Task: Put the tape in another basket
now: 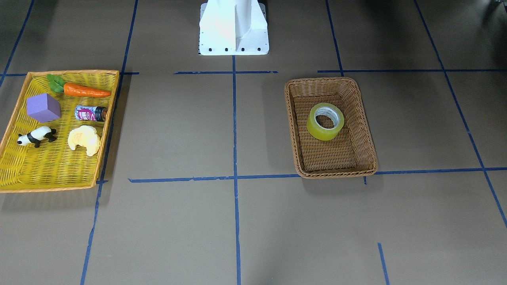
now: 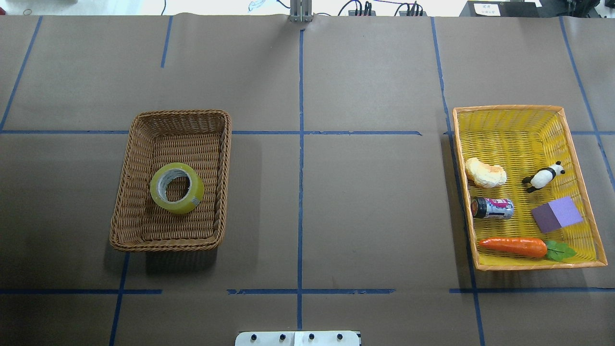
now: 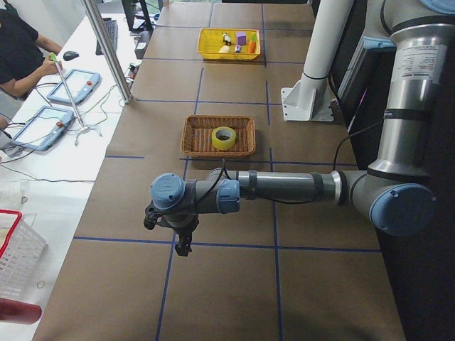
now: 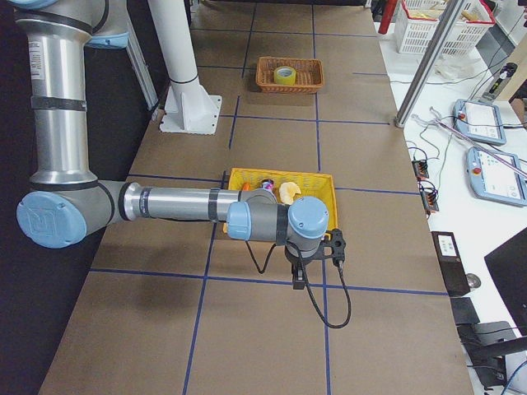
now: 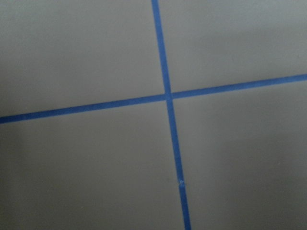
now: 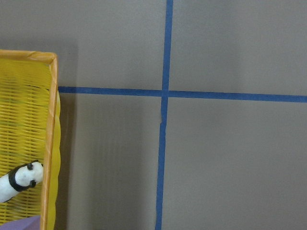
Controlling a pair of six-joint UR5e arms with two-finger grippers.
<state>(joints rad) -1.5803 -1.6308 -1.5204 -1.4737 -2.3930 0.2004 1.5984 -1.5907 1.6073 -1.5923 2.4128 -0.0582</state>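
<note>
The tape [image 1: 325,122], a yellow-green roll with a grey-white core, lies flat inside the brown wicker basket [image 1: 321,80]. Both also show in the overhead view, the tape [image 2: 177,188] in the basket [image 2: 180,114]. My left gripper [image 3: 181,245] shows only in the exterior left view, high over bare table, well short of the basket [image 3: 186,138]. My right gripper [image 4: 298,280] shows only in the exterior right view, over the table just outside the yellow tray [image 4: 247,174]. I cannot tell whether either gripper is open or shut. Neither holds anything that I can see.
The shallow yellow tray [image 2: 507,108] with an orange rim holds a carrot [image 2: 511,246], a purple block [image 2: 557,215], a small can [image 2: 493,208], a toy panda [image 2: 544,176] and a pale croissant toy [image 2: 485,172]. The white robot base [image 1: 233,27] stands between the two containers.
</note>
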